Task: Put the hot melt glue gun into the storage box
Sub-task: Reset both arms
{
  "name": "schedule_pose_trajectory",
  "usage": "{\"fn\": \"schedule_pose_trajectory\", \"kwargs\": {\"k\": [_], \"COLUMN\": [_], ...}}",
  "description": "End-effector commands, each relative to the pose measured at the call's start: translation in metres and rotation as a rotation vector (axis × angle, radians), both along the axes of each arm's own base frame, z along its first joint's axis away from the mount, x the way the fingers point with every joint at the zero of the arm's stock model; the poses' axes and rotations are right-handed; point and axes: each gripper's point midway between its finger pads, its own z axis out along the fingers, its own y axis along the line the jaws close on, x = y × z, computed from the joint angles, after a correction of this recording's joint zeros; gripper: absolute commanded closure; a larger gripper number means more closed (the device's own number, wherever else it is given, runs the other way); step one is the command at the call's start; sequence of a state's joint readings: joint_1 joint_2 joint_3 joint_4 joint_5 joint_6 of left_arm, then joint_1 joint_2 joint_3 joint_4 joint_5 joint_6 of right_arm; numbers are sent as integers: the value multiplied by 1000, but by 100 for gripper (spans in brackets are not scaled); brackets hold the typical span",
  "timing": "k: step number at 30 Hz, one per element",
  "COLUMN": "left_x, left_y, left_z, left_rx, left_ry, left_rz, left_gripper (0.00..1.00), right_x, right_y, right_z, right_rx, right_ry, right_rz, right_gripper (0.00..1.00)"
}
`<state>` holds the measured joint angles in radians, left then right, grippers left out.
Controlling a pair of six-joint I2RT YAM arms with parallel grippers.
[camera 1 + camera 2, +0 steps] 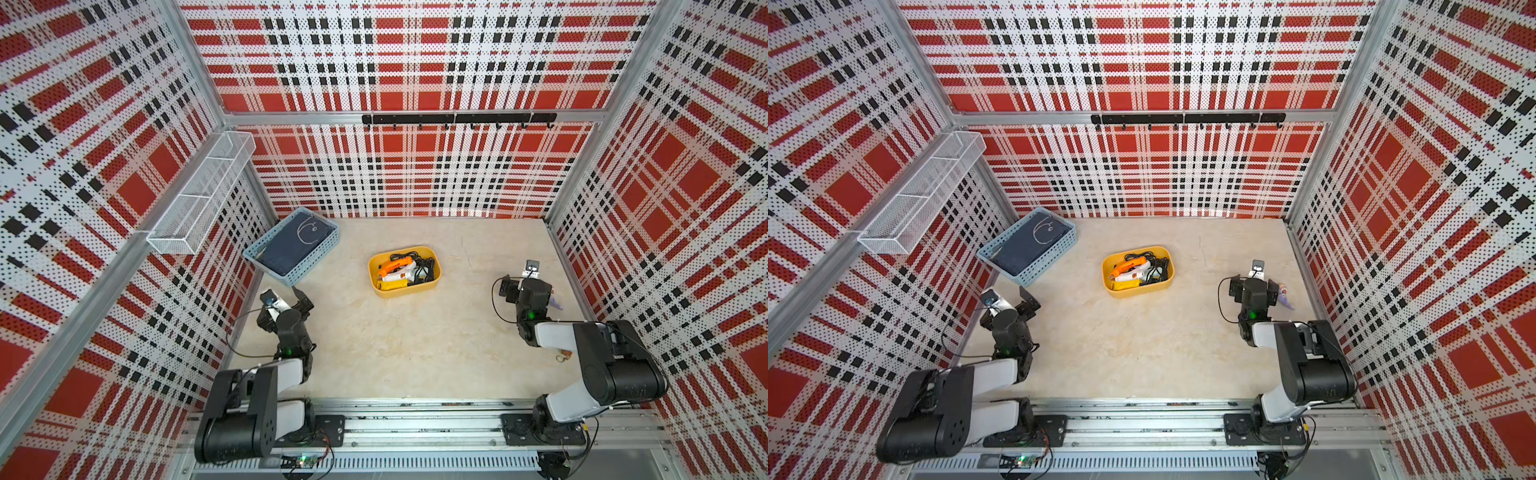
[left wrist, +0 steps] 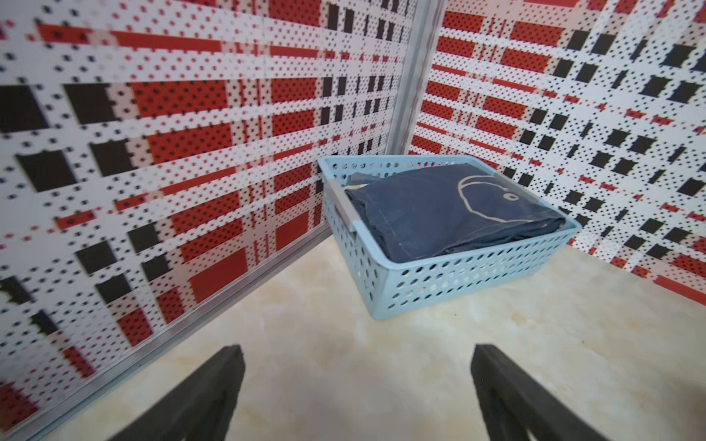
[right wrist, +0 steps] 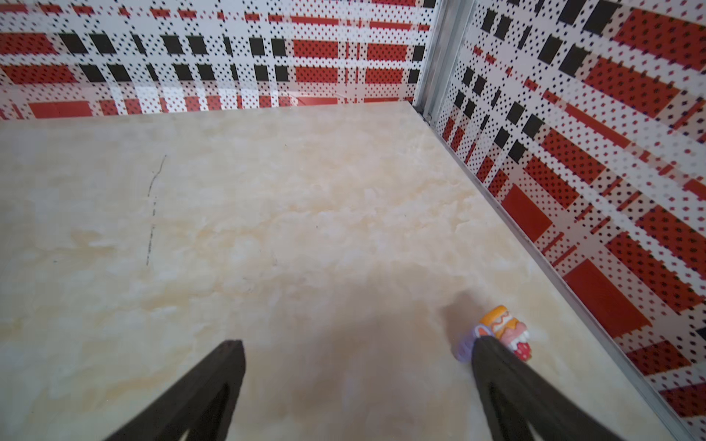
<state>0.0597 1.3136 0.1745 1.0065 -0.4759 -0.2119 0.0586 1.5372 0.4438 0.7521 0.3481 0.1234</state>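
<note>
- Hot melt glue gun: you'll find its orange body lying inside the storage box, just below centre in both top views. A white body and a yellow piece are pressed against it, and black cord is bunched at the box's right end. They are too small to tell whether they are separate tools.
- The storage box sits on the table, well apart from both arms.
- Left end effector: your jaws are spread wide with nothing between them. It is at the left of the top views and faces the pale blue basket, which holds a folded dark blue cloth.
- Right end effector: its jaws are equally wide and empty, over bare table at the right of the top views. A small colourful toy figure lies just beside one finger; you cannot tell whether they touch.
- A white wire rack hangs at upper left, and a black hook rail runs across the back wall.
</note>
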Motion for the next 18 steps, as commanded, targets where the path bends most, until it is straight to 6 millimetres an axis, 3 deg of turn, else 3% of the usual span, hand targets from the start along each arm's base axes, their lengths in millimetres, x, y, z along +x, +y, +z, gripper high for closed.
{"fn": "schedule_pose_trajectory", "kwargs": {"k": [1, 5, 8, 18], "left_x": [26, 44, 43, 28], "left_y": [-26, -51, -52, -60], "left_z": [27, 13, 11, 13], "left_rx": [58, 141, 134, 173], "left_ry": [-91, -18, -18, -58], "left_rz": [-111, -161, -176, -190], "left_gripper": [1, 1, 1, 1], "right_x": [3, -4, -15, -14], "right_y": [5, 8, 13, 13], "right_z": [17, 20, 19, 18], "right_rx": [15, 17, 0, 3], "right_ry": [-80, -118, -192, -165], "right_rz": [50, 77, 114, 103], "right_gripper": [0, 0, 0, 0]}}
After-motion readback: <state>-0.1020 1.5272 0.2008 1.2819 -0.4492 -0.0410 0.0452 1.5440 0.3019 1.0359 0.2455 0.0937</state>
